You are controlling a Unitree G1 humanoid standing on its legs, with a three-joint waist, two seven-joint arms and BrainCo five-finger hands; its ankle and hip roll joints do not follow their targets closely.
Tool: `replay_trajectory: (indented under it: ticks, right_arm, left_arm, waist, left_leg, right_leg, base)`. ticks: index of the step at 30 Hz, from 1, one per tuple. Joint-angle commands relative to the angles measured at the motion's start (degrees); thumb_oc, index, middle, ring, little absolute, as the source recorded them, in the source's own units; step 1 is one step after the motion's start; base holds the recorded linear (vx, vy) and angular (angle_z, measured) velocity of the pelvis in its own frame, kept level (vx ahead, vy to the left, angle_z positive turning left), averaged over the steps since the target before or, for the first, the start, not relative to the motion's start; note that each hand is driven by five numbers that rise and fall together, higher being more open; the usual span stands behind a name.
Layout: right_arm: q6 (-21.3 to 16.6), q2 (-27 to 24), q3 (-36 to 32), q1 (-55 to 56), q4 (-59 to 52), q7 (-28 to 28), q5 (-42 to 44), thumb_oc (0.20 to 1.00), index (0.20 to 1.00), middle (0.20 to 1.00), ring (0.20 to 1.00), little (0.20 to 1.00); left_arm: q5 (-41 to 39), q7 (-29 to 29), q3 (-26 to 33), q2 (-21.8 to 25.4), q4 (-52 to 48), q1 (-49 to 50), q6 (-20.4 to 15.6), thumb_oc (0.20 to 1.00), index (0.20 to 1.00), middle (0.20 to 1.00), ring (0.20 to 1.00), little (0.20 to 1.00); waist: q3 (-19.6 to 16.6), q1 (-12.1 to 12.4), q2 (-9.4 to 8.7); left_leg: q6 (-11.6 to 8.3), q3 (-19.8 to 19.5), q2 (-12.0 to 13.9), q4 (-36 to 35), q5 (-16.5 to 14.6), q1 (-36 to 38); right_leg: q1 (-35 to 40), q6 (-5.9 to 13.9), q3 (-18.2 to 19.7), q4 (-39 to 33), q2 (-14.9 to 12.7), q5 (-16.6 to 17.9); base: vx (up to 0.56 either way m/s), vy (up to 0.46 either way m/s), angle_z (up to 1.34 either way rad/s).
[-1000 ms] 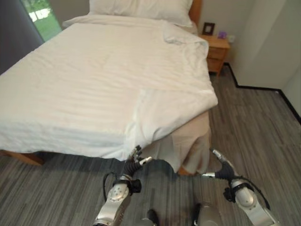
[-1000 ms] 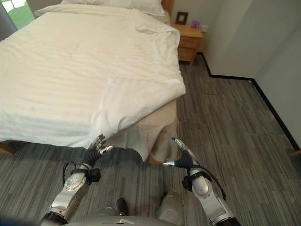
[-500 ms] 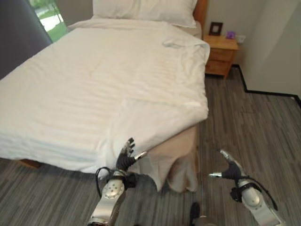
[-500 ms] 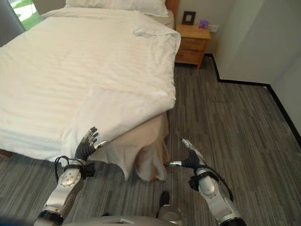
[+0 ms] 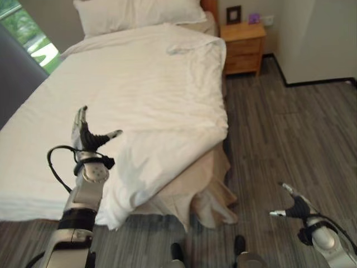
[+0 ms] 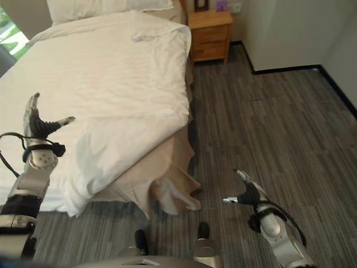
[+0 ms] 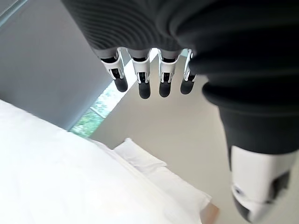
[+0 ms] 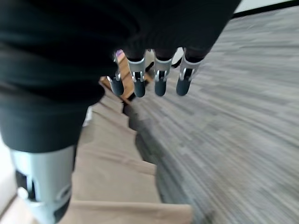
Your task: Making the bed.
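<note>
Raised over the bed (image 5: 139, 84), my left hand (image 5: 82, 135) points level toward the bed's head above the duvet's near side, fingers (image 7: 140, 79) straight and spread, thumb out to the side, grasping nothing and touching no cloth. Low beside the bed's foot corner, my right hand (image 6: 249, 195) hangs over the grey striped floor (image 6: 268, 111), likewise relaxed and holding nothing, its dark-tipped fingers (image 8: 156, 81) in a loose straight row. Across the mattress lies the white duvet (image 5: 150, 95), soft, faintly striped and lightly creased; its near corner is turned back on itself in a thick rumpled fold (image 5: 162, 151) that droops over the bed's foot edge. Beneath that fold a beige bed skirt (image 6: 167, 173) hangs in loose pleats down to the floor, bunched at the corner. At the bed's head rest plump white pillows (image 5: 139, 12) against a wooden headboard, and a small twisted ridge of duvet (image 5: 187, 47) sits just below them toward the far side. Beside the head of the bed stands a boxy wooden nightstand (image 5: 243, 47) with drawers, a dark picture frame (image 5: 234, 14) and a small purple thing (image 5: 254, 18) on top.
</note>
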Motion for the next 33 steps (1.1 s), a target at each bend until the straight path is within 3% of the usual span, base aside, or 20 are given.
replay_trajectory:
  ticks: [1, 8, 9, 13, 22, 26, 27, 28, 33]
  right_arm:
    - [-4.01, 0.80, 0.95, -1.33, -6.06, 0.40, 0.34, 1.000, 1.000, 1.000, 1.000, 1.000]
    - [-5.73, 1.07, 4.45, -0.47, -5.65, 0.31, -0.32, 1.000, 1.000, 1.000, 1.000, 1.000]
    - [-6.41, 0.51, 5.27, -0.33, -5.04, -0.20, 0.22, 1.000, 1.000, 1.000, 1.000, 1.000]
    - [-6.57, 0.13, 6.67, -1.46, -3.76, -0.49, 0.60, 1.000, 1.000, 1.000, 1.000, 1.000]
    - [-6.07, -0.60, 10.97, -8.59, 1.22, -1.92, 0.10, 1.000, 1.000, 1.000, 1.000, 1.000]
    - [-5.50, 0.54, 12.77, -11.80, 4.97, -3.36, -0.44, 1.000, 1.000, 1.000, 1.000, 1.000]
    - [-4.90, 1.33, 13.86, -12.87, 7.71, -3.80, -0.92, 1.000, 1.000, 1.000, 1.000, 1.000]
    - [-4.80, 1.51, 14.13, -13.17, 8.82, -4.11, -1.21, 1.000, 1.000, 1.000, 1.000, 1.000]
    - [-4.89, 1.71, 14.01, -13.51, 9.93, -4.51, -1.07, 1.000, 1.000, 1.000, 1.000, 1.000]
  left_arm:
    - [5.89, 1.64, 0.83, 3.78, 2.66, -2.99, 1.66, 1.000, 1.000, 1.000, 1.000, 1.000]
    - [12.57, -0.34, -7.99, 8.46, 20.14, -11.38, 5.26, 1.000, 1.000, 1.000, 1.000, 1.000]
    - [15.00, -1.73, -12.78, 8.62, 31.68, -15.11, 6.79, 1.000, 1.000, 1.000, 1.000, 1.000]
    - [13.35, -2.95, -15.31, 7.89, 40.19, -18.46, 5.86, 1.000, 1.000, 1.000, 1.000, 1.000]
    - [11.05, -5.13, -19.64, 5.97, 46.61, -21.68, 3.55, 1.000, 1.000, 1.000, 1.000, 1.000]
    - [5.60, -5.69, -20.03, 2.87, 44.99, -23.35, 0.49, 1.000, 1.000, 1.000, 1.000, 1.000]
    - [1.78, -5.77, -20.30, 1.05, 42.97, -24.69, -1.51, 0.639, 0.639, 0.639, 0.639, 0.639]
    - [0.91, -5.77, -21.07, 0.10, 41.20, -25.45, -2.47, 0.200, 0.200, 0.200, 0.200, 0.200]
    - [-2.88, -7.42, -22.18, -6.31, 24.39, -22.26, -5.72, 0.200, 0.200, 0.200, 0.200, 0.200]
  waist:
    - [-0.86, 0.16, -0.53]
    - [-1.52, -1.43, -1.60]
    - [-1.07, -2.42, -2.07]
    - [0.07, -3.00, -2.94]
    - [1.52, -3.75, -4.08]
    - [2.08, -3.52, -4.46]
    - [2.26, -3.38, -4.61]
    - [2.42, -3.30, -4.66]
    - [2.73, -2.49, -4.41]
  left_leg:
    - [0.57, 2.16, 0.34, 0.70, -4.73, 3.11]
    - [0.61, 4.53, -0.25, 0.70, -6.54, 3.88]
    - [0.64, 4.90, -0.32, 0.70, -6.71, 2.94]
    - [0.62, 5.16, -0.24, 0.70, -6.32, 0.03]
    - [0.42, 4.99, 0.91, 0.70, -4.25, -9.10]
    - [0.48, 4.43, 1.28, 0.70, -3.18, -12.77]
    - [0.56, 4.05, 1.27, 0.70, -3.04, -13.27]
    - [0.62, 3.85, 1.24, 0.70, -3.09, -13.07]
    - [1.21, 3.34, 0.27, 0.70, -3.91, -10.30]
  right_leg:
    - [1.05, 6.22, -0.81, 1.05, -6.53, -1.65]
    - [-1.11, 7.64, 1.42, 1.05, -7.19, -0.08]
    - [-3.03, 8.25, 2.06, 1.05, -7.31, 0.54]
    - [-7.32, 8.82, 3.16, 1.05, -7.28, 1.76]
    - [-17.11, 9.07, 4.84, 1.05, -6.47, 3.62]
    - [-20.23, 8.97, 4.85, 1.05, -6.34, 3.98]
    - [-20.43, 8.89, 4.56, 1.05, -6.44, 3.86]
    - [-20.09, 8.87, 4.45, 1.05, -6.56, 3.75]
    - [-16.89, 8.42, 4.12, 1.05, -7.37, 3.16]
  base:
    - [0.17, 0.065, -0.28]
    - [0.06, 0.036, -0.18]
    - [0.02, 0.041, -0.06]
    - [-0.05, 0.017, -0.08]
    - [-0.11, 0.004, -0.08]
    - [-0.06, -0.003, -0.05]
    - [-0.01, -0.019, 0.06]
    - [-0.01, -0.030, 0.06]
    - [-0.01, -0.010, 0.09]
